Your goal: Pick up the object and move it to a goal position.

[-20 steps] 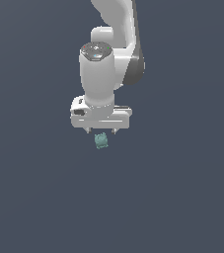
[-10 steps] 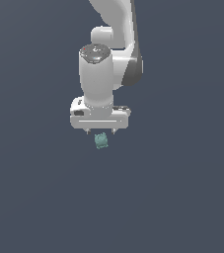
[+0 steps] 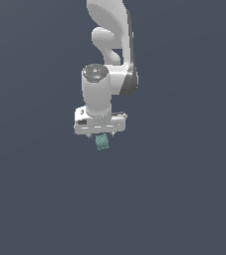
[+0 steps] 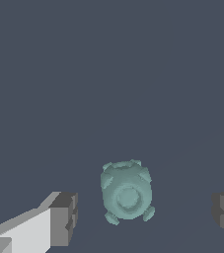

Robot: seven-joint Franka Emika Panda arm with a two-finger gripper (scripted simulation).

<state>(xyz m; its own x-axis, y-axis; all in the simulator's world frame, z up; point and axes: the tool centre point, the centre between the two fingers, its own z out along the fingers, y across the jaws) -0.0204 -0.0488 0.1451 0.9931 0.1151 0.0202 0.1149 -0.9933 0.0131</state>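
The object (image 3: 102,143) is a tiny teal-green lumpy block lying on the dark grey floor. In the exterior view my white gripper (image 3: 102,136) hangs straight down right over it, and the block peeks out just below the hand. In the wrist view the block (image 4: 127,192) lies between my two grey fingertips (image 4: 64,217). There is a clear gap on each side, so neither pad touches it. The gripper (image 4: 144,215) is open wide and empty. No goal marker shows in either view.
A plain dark grey floor (image 3: 184,199) fills both views. The white arm (image 3: 112,30) rises from the hand toward the top of the exterior view. Nothing else shows.
The gripper has come down a little toward the block, which has stayed in place. The jaws stay open.
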